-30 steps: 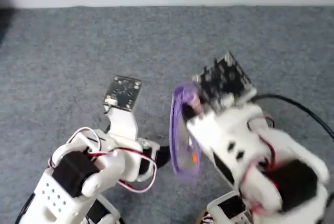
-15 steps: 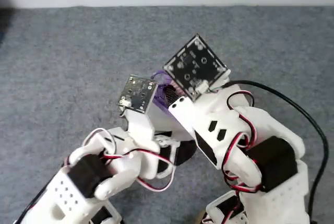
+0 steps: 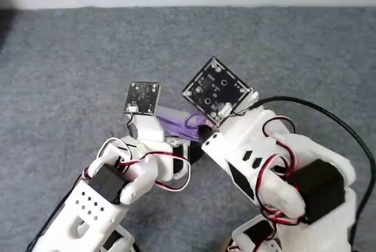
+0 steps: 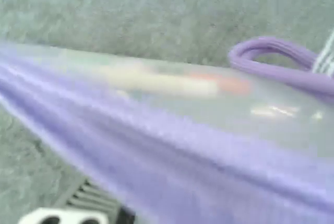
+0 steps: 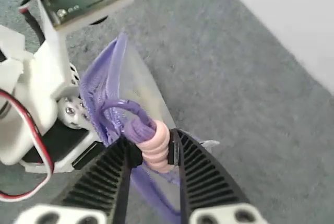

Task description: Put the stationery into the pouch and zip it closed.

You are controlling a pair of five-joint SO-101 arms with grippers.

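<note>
While right jaws pinch one pink pull (image 5: 155,145), one pouch (image 5: 104,91)

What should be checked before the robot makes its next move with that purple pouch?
1. Stationery inside the pouch: ok, a pen shows through its clear side.
2. Right end effector clamped on the pink coiled pull: ok.
3. Left arm holding the pouch's other end: cannot tell.
4. Zip fully closed: cannot tell.
5. The two arms not touching each other: cannot tell, their wrists sit close together over the pouch.
</note>
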